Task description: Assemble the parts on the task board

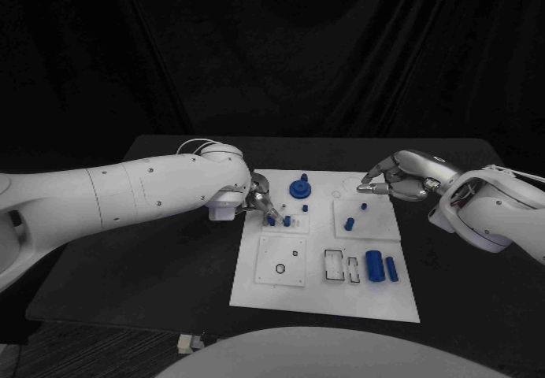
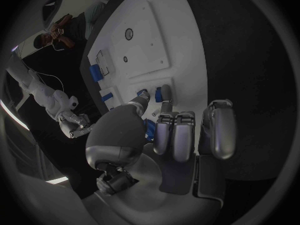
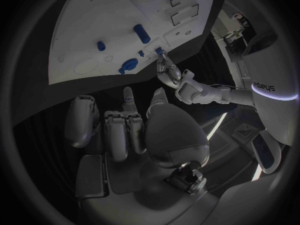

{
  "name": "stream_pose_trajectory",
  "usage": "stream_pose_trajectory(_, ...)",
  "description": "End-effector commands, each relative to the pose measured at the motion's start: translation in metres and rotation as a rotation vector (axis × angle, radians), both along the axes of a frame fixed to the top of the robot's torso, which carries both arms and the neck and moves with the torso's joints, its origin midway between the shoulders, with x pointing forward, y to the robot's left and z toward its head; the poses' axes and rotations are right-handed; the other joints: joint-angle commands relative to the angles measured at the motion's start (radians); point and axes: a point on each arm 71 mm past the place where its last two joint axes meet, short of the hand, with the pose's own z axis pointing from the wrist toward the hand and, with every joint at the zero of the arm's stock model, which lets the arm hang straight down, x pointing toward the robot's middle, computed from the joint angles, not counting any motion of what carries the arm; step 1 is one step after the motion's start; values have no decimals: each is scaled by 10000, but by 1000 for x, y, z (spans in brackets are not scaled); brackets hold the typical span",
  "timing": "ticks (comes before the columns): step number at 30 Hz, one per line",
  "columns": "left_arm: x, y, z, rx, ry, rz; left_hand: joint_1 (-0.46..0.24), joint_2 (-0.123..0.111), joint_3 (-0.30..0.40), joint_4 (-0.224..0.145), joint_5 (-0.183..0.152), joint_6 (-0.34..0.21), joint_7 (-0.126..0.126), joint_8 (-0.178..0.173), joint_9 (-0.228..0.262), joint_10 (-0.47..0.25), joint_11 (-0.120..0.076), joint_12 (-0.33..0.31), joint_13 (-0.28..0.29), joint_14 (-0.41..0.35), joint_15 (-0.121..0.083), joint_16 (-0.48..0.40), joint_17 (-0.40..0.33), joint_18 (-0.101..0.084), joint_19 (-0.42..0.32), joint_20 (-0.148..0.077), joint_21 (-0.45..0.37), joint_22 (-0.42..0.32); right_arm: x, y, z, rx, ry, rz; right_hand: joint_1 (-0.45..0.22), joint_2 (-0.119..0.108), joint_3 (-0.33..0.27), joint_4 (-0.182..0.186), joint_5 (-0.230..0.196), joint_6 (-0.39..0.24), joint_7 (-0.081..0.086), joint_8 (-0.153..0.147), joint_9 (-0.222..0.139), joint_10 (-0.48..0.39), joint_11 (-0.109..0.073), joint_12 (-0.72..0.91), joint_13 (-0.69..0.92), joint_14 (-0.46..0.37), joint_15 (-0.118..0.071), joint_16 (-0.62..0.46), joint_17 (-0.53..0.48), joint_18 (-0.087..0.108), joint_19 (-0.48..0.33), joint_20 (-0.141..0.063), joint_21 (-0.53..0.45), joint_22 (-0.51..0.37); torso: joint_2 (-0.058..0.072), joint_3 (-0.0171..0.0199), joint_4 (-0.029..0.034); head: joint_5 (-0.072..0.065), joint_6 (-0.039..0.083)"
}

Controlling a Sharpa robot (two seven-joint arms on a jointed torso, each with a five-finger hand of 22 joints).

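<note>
The left hand (image 1: 259, 198) has its fingers (image 1: 268, 208) reaching down to the small blue pegs (image 1: 284, 220) that stand in the left middle block of the task board (image 1: 329, 303). In the left wrist view the thumb and one finger (image 2: 165, 96) close in on a short blue piece (image 2: 158, 93) at the board's edge. They look pinched on it, though the contact itself is too small to be sure of, so I cannot tell whether it is truly grasped. One peg is between those fingertips and the other just to the right of them, both standing upright, their long axis pointing up from the board.

The right hand (image 1: 398, 179) hovers over the far right corner of the board, its fingers curled inward with thumb and fingertip nearly meeting. Nothing is visible between them. The blue piece (image 1: 350, 224) on the right block lies to the near left of it, apart from the fingers.

The large blue knob (image 1: 300, 187) stands at the far middle of the board, just right of the left hand. Two long blue bars (image 1: 382, 266) lie side by side at the near right, long axes running near to far. The left hand is plainly the nearer one to the pegs, so the coming move is likely its own. Its forearm comes in low across the desk (image 1: 170, 268) from the left, wrist bent down.
</note>
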Motion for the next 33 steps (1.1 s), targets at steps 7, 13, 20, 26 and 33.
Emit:
stream_pose_trajectory(7, -2, -3, -1, -32, 157, -198, -131, -24, -311, 94, -39, -37, 47, 113, 226, 1038, 14, 36, 2630, 1056, 3, 27, 2634, 165, -58, -11, -82, 1673, 0, 0, -2, -65, 92, -45, 31, 40, -60, 5, 34, 67, 29, -40, -18, 1042, 70, 36, 2633, 1049, 42, 30, 2635, 89, -69, 20, -64, 1685, -2, 1, -2, 14, -1)
stream_pose_trajectory(13, -2, -3, -1, -31, 176, -227, -10, 50, -580, 159, -39, -176, 24, 387, 626, 1038, 1, 36, 2630, 1056, -6, 27, 2634, 165, -50, -22, -98, 1687, 0, 0, -2, -71, 95, -41, 31, 40, -60, 5, 34, 67, 29, -40, -18, 1042, 70, 36, 2633, 1049, 42, 30, 2635, 89, -69, 20, -64, 1685, -2, 2, -1, 16, -1)
stream_pose_trajectory(20, -2, -3, -1, -32, 176, -219, 395, 262, -986, 143, -26, -542, -44, 1170, 1769, 1038, -56, 36, 2630, 1056, -46, 27, 2634, 169, -42, -54, -161, 1713, 0, 0, -2, -74, 99, -44, 31, 40, -60, 5, 34, 67, 29, -40, -18, 1042, 70, 36, 2633, 1049, 42, 30, 2635, 89, -69, 20, -64, 1685, -2, 2, -1, 15, -1)
stream_pose_trajectory(26, -2, -2, -1, -30, 174, -201, 812, 492, -861, -70, 592, -795, -43, 1204, 2037, 1038, -46, 36, 2630, 1056, -34, 27, 2634, 172, -32, -37, -200, 1731, 0, 0, -2, -78, 107, -43, 31, 40, -60, 5, 34, 67, 29, -40, -18, 1042, 70, 36, 2633, 1049, 42, 30, 2635, 89, -69, 20, -64, 1685, 2, 1, 3, 12, -1)
stream_pose_trajectory(33, -1, -2, -2, -14, 193, -212, 1152, 528, -256, -378, 3138, -833, -92, 984, 2041, 1038, -95, 36, 2630, 1056, -63, 27, 2634, 179, -28, -75, -256, 1766, 0, 0, -2, -80, 114, -40, 39, 66, -76, 10, 67, 69, 31, -48, -19, 1042, 73, 36, 2633, 1049, 45, 30, 2635, 91, -73, 25, -78, 1683, 6, 3, 1, 8, -1)
